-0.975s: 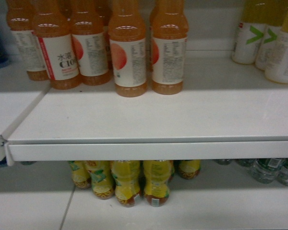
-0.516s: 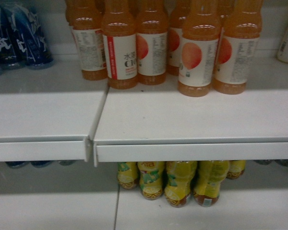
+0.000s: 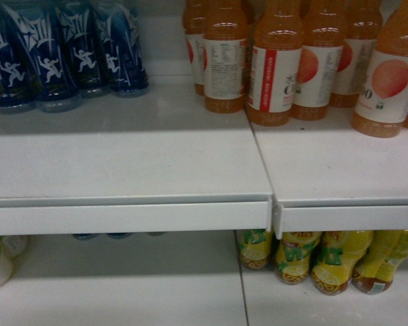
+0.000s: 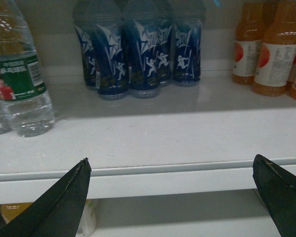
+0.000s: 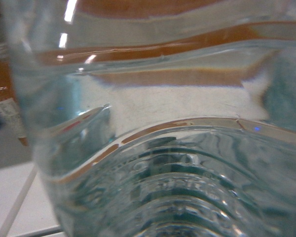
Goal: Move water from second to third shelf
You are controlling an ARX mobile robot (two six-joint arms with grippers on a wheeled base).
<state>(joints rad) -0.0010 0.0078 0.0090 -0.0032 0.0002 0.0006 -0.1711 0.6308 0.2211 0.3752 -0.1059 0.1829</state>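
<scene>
The right wrist view is filled by a clear ribbed water bottle; whether the right end effector holds it cannot be told. The left end effector is spread wide. A full, slick bottle is best gripped at the ribbed waist.

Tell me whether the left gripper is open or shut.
Open. In the left wrist view the left gripper's two dark fingers sit far apart at the frame's lower corners, with only the white shelf edge between them.

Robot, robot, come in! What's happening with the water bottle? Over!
Left gripper open, empty. Clear ribbed bottle fills right wrist view; grip unconfirmed. Green-label water on shelf. Nothing blocking.
</scene>
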